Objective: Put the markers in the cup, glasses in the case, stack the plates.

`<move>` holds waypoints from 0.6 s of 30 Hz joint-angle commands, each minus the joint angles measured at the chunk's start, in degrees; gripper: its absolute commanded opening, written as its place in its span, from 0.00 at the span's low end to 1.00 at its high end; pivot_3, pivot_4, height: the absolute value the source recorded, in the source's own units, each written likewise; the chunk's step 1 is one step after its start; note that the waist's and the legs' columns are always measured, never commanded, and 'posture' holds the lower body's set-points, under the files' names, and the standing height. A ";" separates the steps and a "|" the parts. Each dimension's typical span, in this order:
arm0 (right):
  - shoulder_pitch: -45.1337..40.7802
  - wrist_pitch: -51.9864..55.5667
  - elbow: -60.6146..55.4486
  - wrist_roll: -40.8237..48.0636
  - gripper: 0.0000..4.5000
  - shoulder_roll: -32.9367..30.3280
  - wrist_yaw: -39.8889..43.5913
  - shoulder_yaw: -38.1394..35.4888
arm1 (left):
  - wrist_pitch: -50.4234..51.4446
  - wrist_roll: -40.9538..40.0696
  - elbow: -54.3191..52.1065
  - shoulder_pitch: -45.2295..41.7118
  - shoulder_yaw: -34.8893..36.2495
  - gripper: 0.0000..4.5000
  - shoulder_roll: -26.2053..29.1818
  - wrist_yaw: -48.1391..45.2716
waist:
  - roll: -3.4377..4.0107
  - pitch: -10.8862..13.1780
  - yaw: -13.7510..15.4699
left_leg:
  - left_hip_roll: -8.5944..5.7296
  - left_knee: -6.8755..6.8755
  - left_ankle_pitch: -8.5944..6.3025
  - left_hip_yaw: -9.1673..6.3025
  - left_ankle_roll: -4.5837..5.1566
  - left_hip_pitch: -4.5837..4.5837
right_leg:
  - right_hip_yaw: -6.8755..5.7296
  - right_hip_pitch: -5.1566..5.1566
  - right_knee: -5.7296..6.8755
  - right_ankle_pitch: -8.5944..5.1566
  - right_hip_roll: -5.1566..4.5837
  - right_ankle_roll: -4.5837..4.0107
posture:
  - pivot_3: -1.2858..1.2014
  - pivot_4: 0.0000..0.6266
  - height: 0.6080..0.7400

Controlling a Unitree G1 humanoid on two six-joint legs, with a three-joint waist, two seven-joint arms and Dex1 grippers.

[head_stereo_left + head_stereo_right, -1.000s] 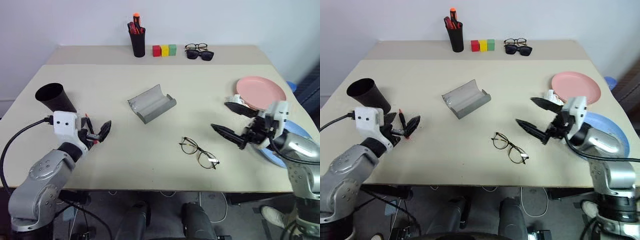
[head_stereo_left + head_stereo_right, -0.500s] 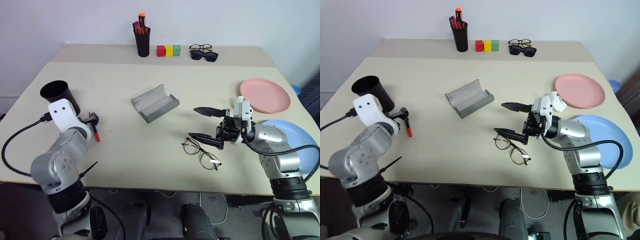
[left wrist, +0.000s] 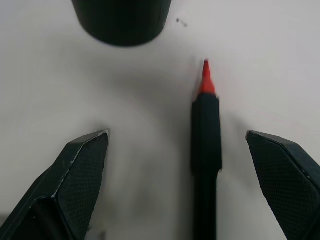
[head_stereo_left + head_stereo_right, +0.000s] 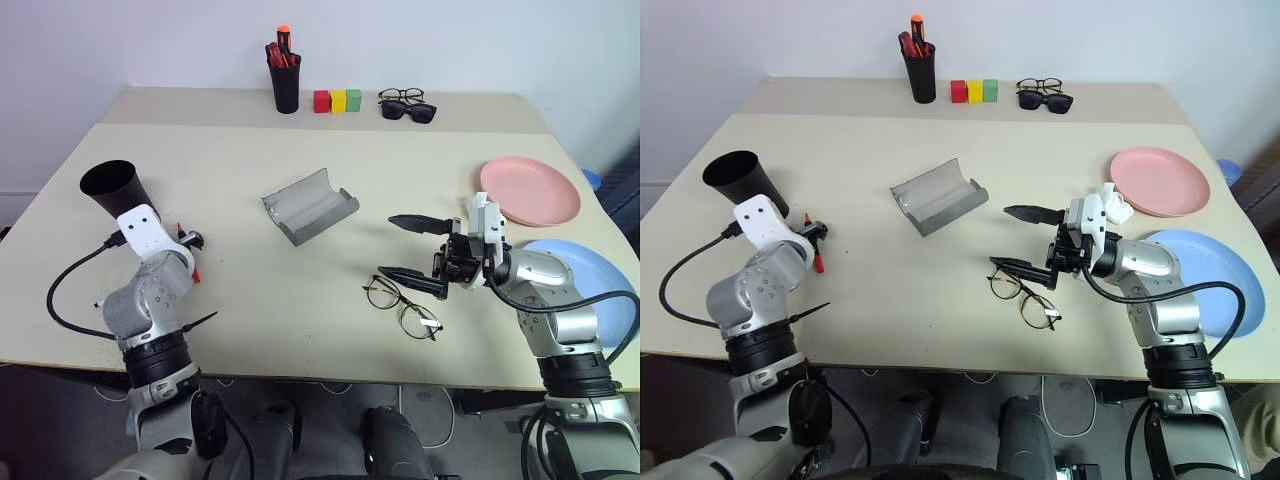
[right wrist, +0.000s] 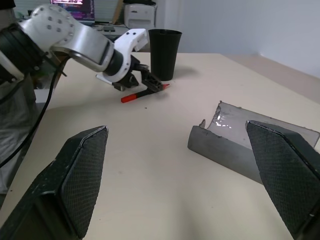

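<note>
A red marker (image 3: 206,131) lies flat on the table between the fingers of my open left gripper (image 4: 186,244), with its tip toward the black cup (image 4: 112,186) just beyond. The jaws stand wide on either side of it, not touching. My right gripper (image 4: 408,250) hovers open, pointing left, just above and behind the wire-frame glasses (image 4: 402,307) near the table's front. The grey case (image 4: 308,206) lies open at the table's middle. A pink plate (image 4: 530,190) and a blue plate (image 4: 592,290) sit apart at the right.
At the back stand a black pen holder (image 4: 284,86) with markers, three coloured blocks (image 4: 337,100), and two other pairs of glasses (image 4: 405,106). A black cable (image 4: 70,290) loops from my left wrist.
My left gripper has dropped lower and turned, so its open jaws now straddle the marker. My right gripper swung left toward the glasses, then held still.
</note>
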 commanded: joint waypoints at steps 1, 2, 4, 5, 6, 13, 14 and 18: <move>-0.10 -1.23 -1.93 0.70 1.00 0.09 -0.44 -1.57 | -1.10 2.33 2.59 -1.24 0.07 0.89 0.58 2.02 | 0.00 0.00 -0.09 | 0.00 0.00 0.00 0.00 0.00 0.00 | 0.00 0.00 0.00 0.02 0.00 0.04 | 0.52 0.24 1.00; -0.04 -1.30 -1.95 0.66 1.00 0.07 -0.52 -1.59 | -0.37 3.09 3.14 -1.37 -0.42 0.83 1.14 2.21 | 0.00 0.00 -0.18 | 0.00 -0.01 0.00 0.00 0.00 0.00 | 0.00 -0.01 0.00 0.03 0.00 0.06 | 0.52 0.24 1.00; 0.02 -1.38 -2.00 0.60 1.00 0.07 -0.69 -1.57 | -0.13 3.35 4.06 -1.89 0.13 0.61 1.32 2.51 | 0.01 0.00 -0.15 | 0.00 -0.02 0.01 0.00 0.01 0.01 | 0.00 -0.03 0.02 0.03 0.02 0.06 | 0.52 0.24 1.00; 0.00 -1.53 -1.96 0.46 1.00 0.12 -0.85 -1.53 | -0.17 3.38 4.42 -2.19 0.43 0.51 1.55 2.50 | 0.01 0.00 -0.10 | 0.01 -0.02 0.03 -0.01 0.04 0.01 | 0.00 -0.03 0.03 0.04 0.02 0.07 | 0.52 0.24 1.00; -0.03 -1.64 -1.92 0.36 1.00 0.15 -0.97 -1.48 | -0.26 3.40 4.63 -2.41 0.70 0.40 1.64 2.47 | 0.01 -0.01 -0.07 | 0.01 -0.02 0.06 -0.02 0.07 0.01 | 0.00 -0.03 0.06 0.04 0.03 0.06 | 0.52 0.24 1.00; 0.01 -2.39 -1.51 -0.15 1.00 0.26 -1.42 -0.86 | 2.22 2.47 5.07 -3.51 2.78 0.01 1.66 1.66 | 0.01 -0.01 -0.07 | 0.01 0.06 0.03 -0.03 -0.08 0.02 | 0.00 0.02 0.02 0.06 0.04 0.23 | 0.52 0.24 1.00; -0.03 -2.42 -1.47 -0.25 1.00 0.32 -1.49 -0.80 | 2.94 2.35 4.04 -3.19 2.31 0.01 1.68 0.99 | 0.01 -0.01 -0.07 | 0.01 0.05 0.03 -0.04 -0.08 0.03 | 0.00 0.02 0.02 0.07 0.05 0.23 | 0.52 0.24 1.00; -0.45 -2.74 -0.89 -0.69 1.00 0.63 -1.76 -0.52 | -3.76 3.22 -8.44 1.94 -9.56 0.01 5.01 -10.19 | -0.03 0.02 -0.08 | 0.01 0.02 0.04 -0.03 -0.09 0.00 | 0.01 -0.01 -0.02 0.17 0.06 0.06 | 0.52 0.24 1.00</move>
